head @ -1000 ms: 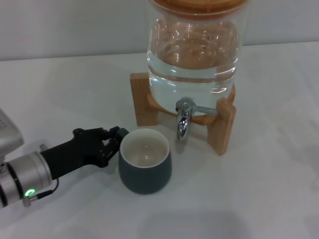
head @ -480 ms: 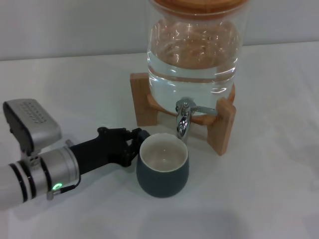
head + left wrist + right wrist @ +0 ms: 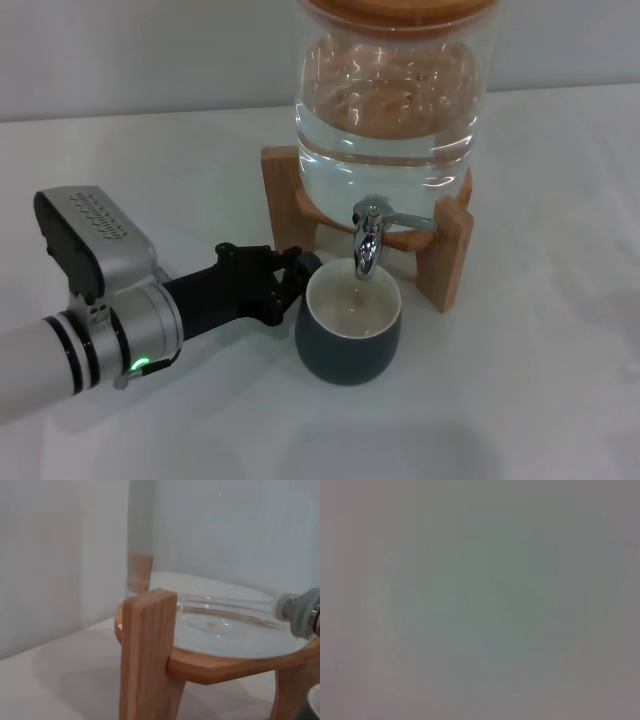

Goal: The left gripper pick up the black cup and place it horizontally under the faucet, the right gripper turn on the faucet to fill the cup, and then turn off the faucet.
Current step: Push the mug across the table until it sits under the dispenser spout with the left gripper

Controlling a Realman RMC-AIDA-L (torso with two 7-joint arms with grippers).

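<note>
Standing under one faucet [image 3: 366, 243], one black cup [image 3: 349, 327], left gripper [image 3: 290, 282] clamped.

It looked like a bare test bench: a plain white tabletop [image 3: 540, 400] under the claw, a blank pale wall [image 3: 150, 50] beyond.

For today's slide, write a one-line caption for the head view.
Left gripper holds the black cup upright under the faucet of the glass water jar.
</note>
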